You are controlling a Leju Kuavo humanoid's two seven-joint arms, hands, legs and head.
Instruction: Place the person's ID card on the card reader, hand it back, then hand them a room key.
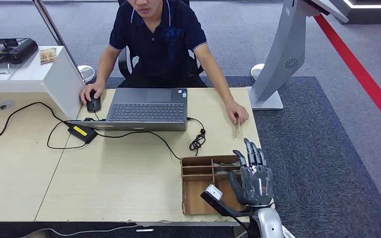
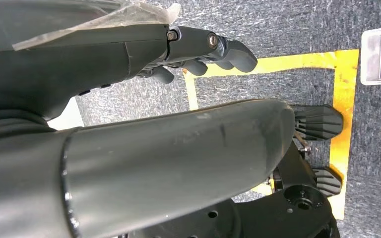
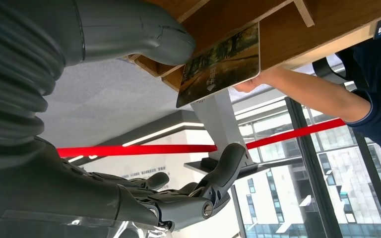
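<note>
The robot's left hand [image 2: 198, 49] hangs over grey carpet, fingers extended, holding nothing. On the pale wooden table [image 1: 104, 178], the right hand [image 1: 252, 178] is spread above the brown cardboard divided tray [image 1: 198, 171]. Far right, the person's hand [image 1: 236, 113] holds the thin picture-printed card [image 1: 237, 126] on edge.

An open grey laptop [image 1: 148, 108] sits on the pale wooden desk [image 1: 109, 183] at 12 o'clock, with a black mouse [image 1: 94, 103] just beside it toward 11 and a black power brick [image 1: 82, 132] with a yellow label near its front corner. A bundled black cable [image 1: 197, 141] lies toward 1 o'clock. A grey kiosk stand [image 1: 284, 54] rises at 2 o'clock beside a red floor stripe [image 1: 367, 82].
</note>
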